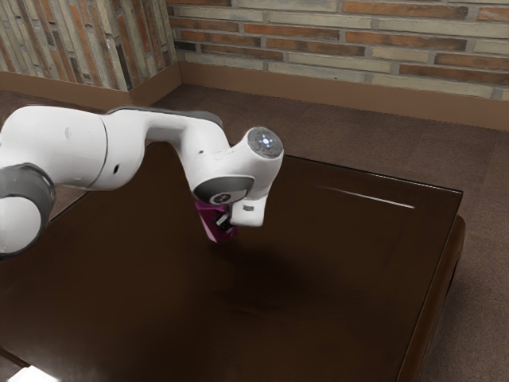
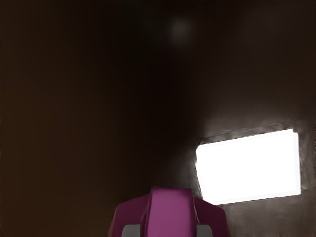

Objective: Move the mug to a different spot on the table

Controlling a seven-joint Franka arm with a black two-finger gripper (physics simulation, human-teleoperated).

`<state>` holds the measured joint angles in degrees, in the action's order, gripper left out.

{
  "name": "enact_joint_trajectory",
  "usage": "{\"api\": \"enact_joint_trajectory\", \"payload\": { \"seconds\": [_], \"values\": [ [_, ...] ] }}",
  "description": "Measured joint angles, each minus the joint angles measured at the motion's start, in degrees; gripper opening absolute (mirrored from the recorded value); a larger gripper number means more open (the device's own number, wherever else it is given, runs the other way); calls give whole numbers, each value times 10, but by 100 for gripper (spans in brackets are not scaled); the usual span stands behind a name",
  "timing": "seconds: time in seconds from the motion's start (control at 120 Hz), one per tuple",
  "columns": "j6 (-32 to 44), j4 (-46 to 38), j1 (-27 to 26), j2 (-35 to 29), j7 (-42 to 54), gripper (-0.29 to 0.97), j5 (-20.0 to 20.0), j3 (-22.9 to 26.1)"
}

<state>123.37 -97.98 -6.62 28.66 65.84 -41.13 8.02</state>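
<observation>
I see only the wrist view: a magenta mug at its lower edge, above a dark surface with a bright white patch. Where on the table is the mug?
Observer: The magenta mug is near the middle of the dark brown wooden table, under the arm's white wrist.
Operator: Is it upright?
Observer: It looks tilted.
Operator: Where is room?
Observer: Much tabletop lies toward the exterior view's right of it.

Room's pretty plain: a dark glossy wooden table point(image 1: 358, 270) sits on brown carpet floor point(image 1: 382, 139), with a red-and-tan brick wall point(image 1: 334, 36) at the far side, a tan baseboard point(image 1: 358, 94) along its foot, and a bright white rectangular glare point(image 2: 248, 167) bouncing off the tabletop.
</observation>
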Motion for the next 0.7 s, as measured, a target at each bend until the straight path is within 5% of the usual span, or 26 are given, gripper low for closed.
{"api": "enact_joint_trajectory", "payload": {
  "seconds": [0.3,0.5,0.7],
  "values": [
    [-8,43,15,73,5,-6,-22,-3],
    [-18,44,15,75,13,35,-16,-3],
    [-23,59,3,64,19,55,-10,5]
  ]
}}
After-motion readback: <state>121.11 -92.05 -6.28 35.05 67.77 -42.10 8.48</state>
